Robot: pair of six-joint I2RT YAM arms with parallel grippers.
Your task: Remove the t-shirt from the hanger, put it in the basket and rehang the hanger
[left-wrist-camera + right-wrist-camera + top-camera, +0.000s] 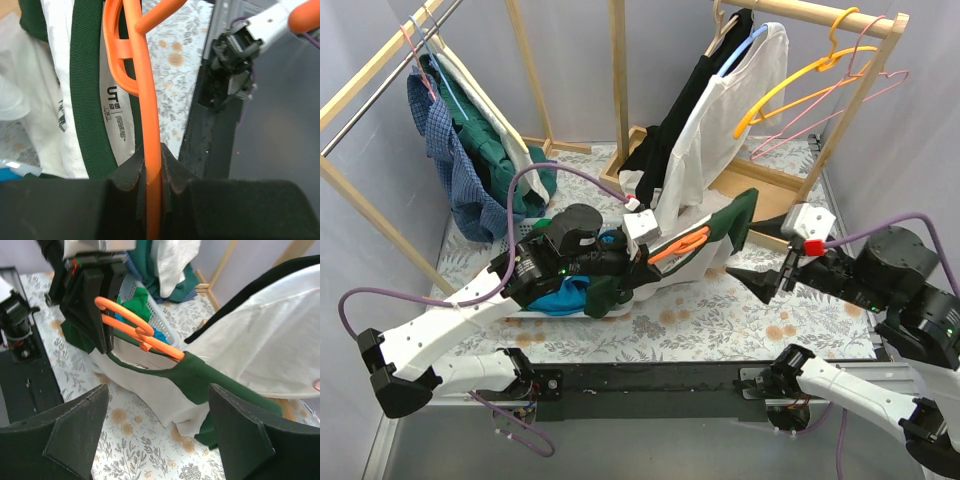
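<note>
Left hand (pixel 648 262) is clamped tight on the orange hanger (pixel 680 245), both fingers pinching the bar, and that's all it has hold of. The t-shirt (pixel 692 268), white with dark green trim, is on that hanger out over the middle of the tabletop (pixel 720 325). Its collar is looped around the orange bar and its body sags down towards the flowered cloth. Reading it from above with the arm bases at six o'clock, the hanger's long axis runs from roughly eight o'clock up to two o'clock, near shoulder in the left hand's grip, far shoulder poking out under the green sleeve (pixel 738 218). Now the right hand (pixel 757 282): fingers spread wide, nothing in them, nose pointing at nine o'clock straight at the shirt, near the fabric but not touching it. That's the free hand and the nearer one to the loose cloth, with the shirt lying at about ten o'clock from its tips. I'd say the pull wants to go along that axis, out towards two o'clock, so the sleeve end slides off the hanger's shoulder rather than snagging on it.
</note>
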